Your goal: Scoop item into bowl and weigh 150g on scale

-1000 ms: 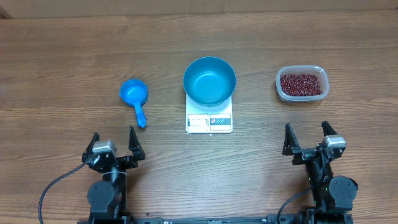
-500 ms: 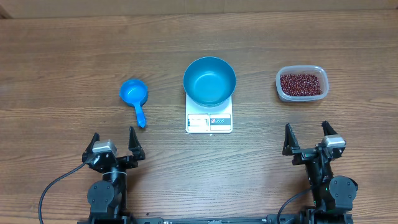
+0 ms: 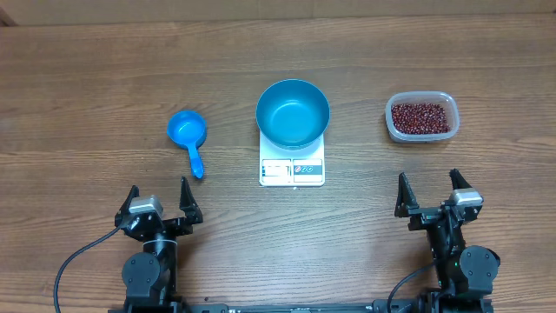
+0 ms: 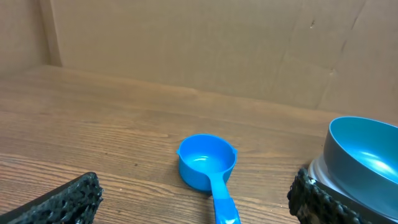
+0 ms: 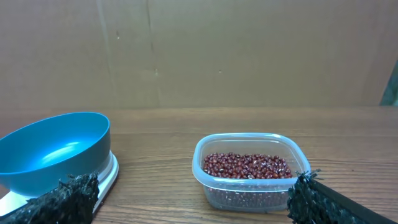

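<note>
Bowl (image 3: 293, 113) sits on scale (image 3: 292, 170) mid-frame, beans (image 3: 421, 117) in tub (image 3: 390, 129) upper right, left gripper (image 3: 158, 189) and right gripper (image 3: 427, 179) both spread wide, empty.

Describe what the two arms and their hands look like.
The left arm and right arm are black, built of rounded joint housings. The left hand and right hand each have two slim, pointed black fingers with rough, bumpy padding, and a pale grey block on top. A thin black cable loops out from each base.
</note>
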Controlling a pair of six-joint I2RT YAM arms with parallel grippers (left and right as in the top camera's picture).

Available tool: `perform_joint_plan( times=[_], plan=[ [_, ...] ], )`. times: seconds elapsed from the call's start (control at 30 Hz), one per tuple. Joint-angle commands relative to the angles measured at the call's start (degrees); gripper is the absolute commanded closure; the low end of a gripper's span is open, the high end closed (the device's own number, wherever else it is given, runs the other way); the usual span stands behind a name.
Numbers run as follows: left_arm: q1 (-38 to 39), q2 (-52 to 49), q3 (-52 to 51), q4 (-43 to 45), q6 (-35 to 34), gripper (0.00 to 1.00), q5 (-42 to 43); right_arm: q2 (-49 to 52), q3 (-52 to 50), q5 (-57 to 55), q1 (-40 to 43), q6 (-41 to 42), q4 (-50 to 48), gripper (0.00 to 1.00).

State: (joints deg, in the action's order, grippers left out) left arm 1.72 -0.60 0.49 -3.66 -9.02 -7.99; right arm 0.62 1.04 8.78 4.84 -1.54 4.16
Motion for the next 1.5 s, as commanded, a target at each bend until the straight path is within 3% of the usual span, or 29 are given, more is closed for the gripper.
perform_joint_plan(
  times=[0.0,1.47],
  plan=[
    [-0.57,0.33,-0.24,0.04,0.68,0.01,-0.31,-0.46,-0.59,-0.2,-0.28,-0.44,-0.37,0.0],
    [-0.57,0.33,-0.24,1.7,0.87,0.0,-1.99,-0.46,-0.59,-0.2,-0.28,-0.44,-0.35,0.0]
  ],
)
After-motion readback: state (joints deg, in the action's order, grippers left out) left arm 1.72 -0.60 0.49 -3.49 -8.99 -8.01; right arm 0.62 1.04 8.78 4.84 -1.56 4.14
